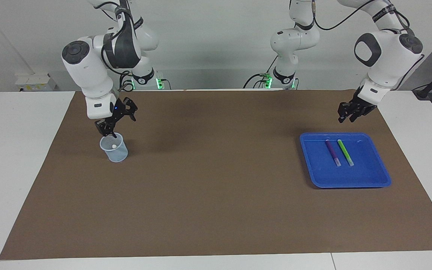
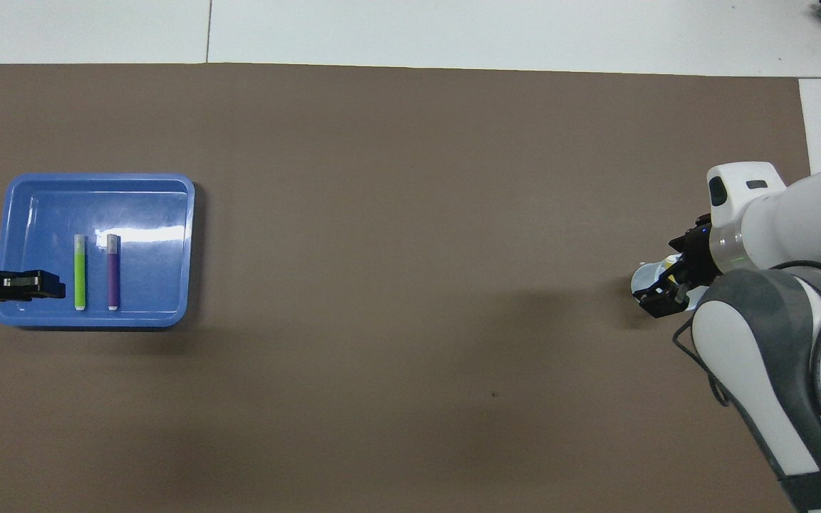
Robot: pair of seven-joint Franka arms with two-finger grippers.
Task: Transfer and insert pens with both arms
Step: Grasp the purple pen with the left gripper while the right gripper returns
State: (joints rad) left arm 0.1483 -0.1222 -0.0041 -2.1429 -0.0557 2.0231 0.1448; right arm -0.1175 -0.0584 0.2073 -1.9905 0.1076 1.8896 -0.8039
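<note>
A clear plastic cup (image 1: pixel 115 153) (image 2: pixel 640 282) stands on the brown mat toward the right arm's end. The yellow pen is inside it, with its pale cap end (image 1: pixel 114 146) up and a yellow bit (image 2: pixel 670 261) showing from above. My right gripper (image 1: pixel 114 125) (image 2: pixel 665 291) hangs just above the cup's rim, open and holding nothing. The purple pen (image 1: pixel 332 152) (image 2: pixel 113 273) and the green pen (image 1: pixel 345 152) (image 2: pixel 80 273) lie side by side in the blue tray (image 1: pixel 351 183) (image 2: pixel 168 214). My left gripper (image 1: pixel 346 117) (image 2: pixel 40 286) hangs raised over the tray's edge nearest its own arm.
The brown mat (image 1: pixel 216 180) covers most of the white table. My two white arms with green-lit bases (image 1: pixel 276 80) stand at the robots' edge of the table. A pale box (image 1: pixel 34 81) sits at the right arm's end.
</note>
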